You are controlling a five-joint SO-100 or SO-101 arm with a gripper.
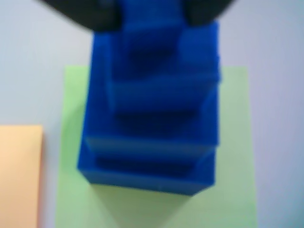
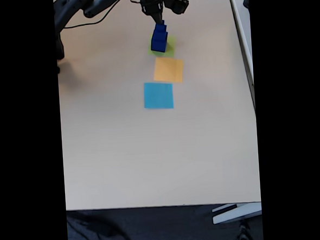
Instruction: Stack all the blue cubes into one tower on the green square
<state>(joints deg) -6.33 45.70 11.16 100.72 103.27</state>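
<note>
A tower (image 1: 152, 137) of several dark-blue cubes, widest at the bottom, stands on the green square (image 1: 235, 142). The wrist view is blurred. My gripper (image 1: 150, 14) sits at the top of that view, with its dark fingers (image 1: 90, 14) nearly shut at the smallest, topmost blue cube (image 1: 151, 33). In the fixed view the tower (image 2: 159, 38) rises from the green square (image 2: 170, 47) near the table's far edge, with the gripper (image 2: 157, 20) directly over it.
An orange square (image 2: 168, 70) lies just in front of the green one, and a light-blue square (image 2: 158, 95) lies in front of that. The orange square (image 1: 19, 175) is at the left in the wrist view. The arm's base (image 2: 61, 17) stands at the far left.
</note>
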